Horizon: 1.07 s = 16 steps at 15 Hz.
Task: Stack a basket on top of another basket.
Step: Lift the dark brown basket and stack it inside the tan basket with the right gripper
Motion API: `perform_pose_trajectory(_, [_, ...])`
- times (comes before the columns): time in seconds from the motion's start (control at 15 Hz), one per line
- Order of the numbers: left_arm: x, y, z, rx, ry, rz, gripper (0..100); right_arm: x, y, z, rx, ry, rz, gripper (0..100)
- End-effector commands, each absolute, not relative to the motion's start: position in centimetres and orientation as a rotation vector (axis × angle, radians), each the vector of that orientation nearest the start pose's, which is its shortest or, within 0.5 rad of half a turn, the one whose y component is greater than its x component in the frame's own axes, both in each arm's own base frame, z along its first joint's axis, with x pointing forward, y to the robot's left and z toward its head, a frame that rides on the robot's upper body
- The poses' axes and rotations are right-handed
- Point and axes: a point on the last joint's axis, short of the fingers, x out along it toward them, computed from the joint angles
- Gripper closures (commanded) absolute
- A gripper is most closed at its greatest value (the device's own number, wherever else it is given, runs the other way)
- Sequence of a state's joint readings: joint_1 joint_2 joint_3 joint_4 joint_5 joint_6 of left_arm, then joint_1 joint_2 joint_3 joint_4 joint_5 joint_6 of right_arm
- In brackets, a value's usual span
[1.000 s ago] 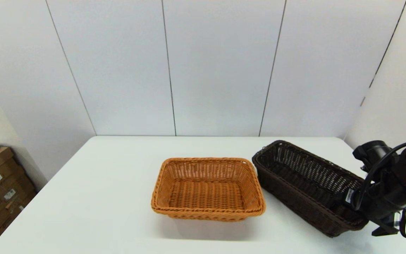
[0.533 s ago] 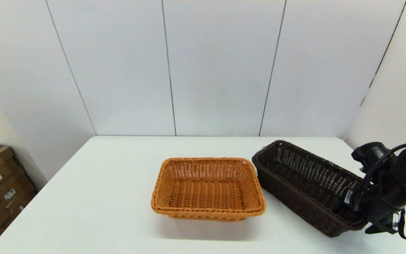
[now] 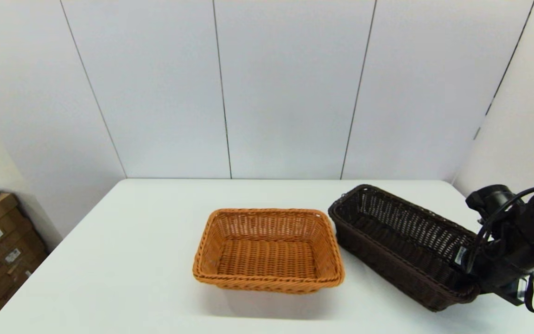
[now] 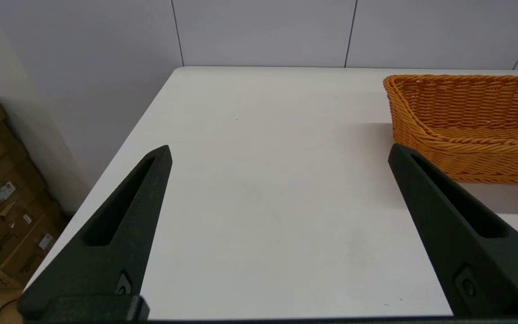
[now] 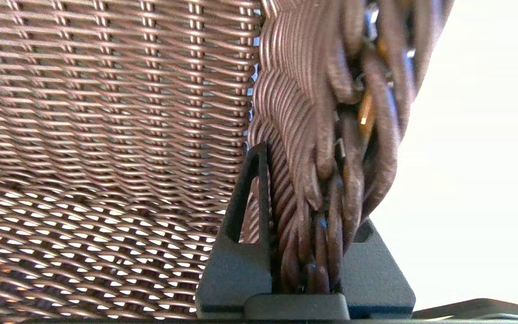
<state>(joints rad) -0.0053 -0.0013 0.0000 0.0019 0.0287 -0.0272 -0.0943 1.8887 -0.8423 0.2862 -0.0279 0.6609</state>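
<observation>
- Our right claw (image 5: pixel 306 270) is clenched on the braided rim of the dark brown basket (image 3: pixel 401 246), one finger inside the wall and one outside, with the twisted rim strands squeezed between them.
- That hold sits at the basket's near-right end, so we're holding it way off centre. We'd guess it's light and fairly stiff, but a long basket held by one end will probably droop or swing.
- The rim looks like the best place to take it: thick, bumpy and not slippery. The open-weave band below it seems thinner and would likely flex under a pinch.
- Looks-wise it's almost black, long and rectangular, with a tight woven base, a see-through upper band and a chunky braided edge.
- It sits at the right of the white bench (image 3: pixel 123 260), angled away from us, its far-left corner just beside the orange-tan basket (image 3: pixel 269 250), maybe touching. We can't tell.
- The orange one sits flat mid-bench, empty, about the same size.
- Our left claw (image 4: pixel 279 155) is parked out left, fingers spread wide, holding nothing.
</observation>
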Motion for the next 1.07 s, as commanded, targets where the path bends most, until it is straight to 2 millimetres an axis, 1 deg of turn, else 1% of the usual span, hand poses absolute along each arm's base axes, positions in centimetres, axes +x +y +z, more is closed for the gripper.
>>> perform_pose_trajectory(0.07, [-2.3, 0.1, 7.5, -0.028, 0.001, 0.025, 0, 27.3, -3.3, 7.4, 0.665, 1.197, -0.565, 100])
perform_pose_trajectory(0.33, [-2.3, 0.1, 7.5, -0.026, 0.001, 0.023, 0, 28.1, -5.5, 8.3, 0.821, 1.117, -0.585, 100])
perform_pose_trajectory(0.53, [-2.3, 0.1, 7.5, -0.026, 0.001, 0.023, 0, 28.3, -6.4, 9.3, 0.918, 1.092, -0.539, 100])
perform_pose_trajectory(0.93, [-2.3, 0.1, 7.5, -0.028, 0.000, 0.025, 0, 28.5, -6.3, 12.3, 1.026, 1.022, -0.381, 100])
perform_pose_trajectory(1.07, [-2.3, 0.1, 7.5, -0.028, 0.001, 0.025, 0, 28.5, -6.3, 12.5, 1.046, 1.025, -0.339, 100])
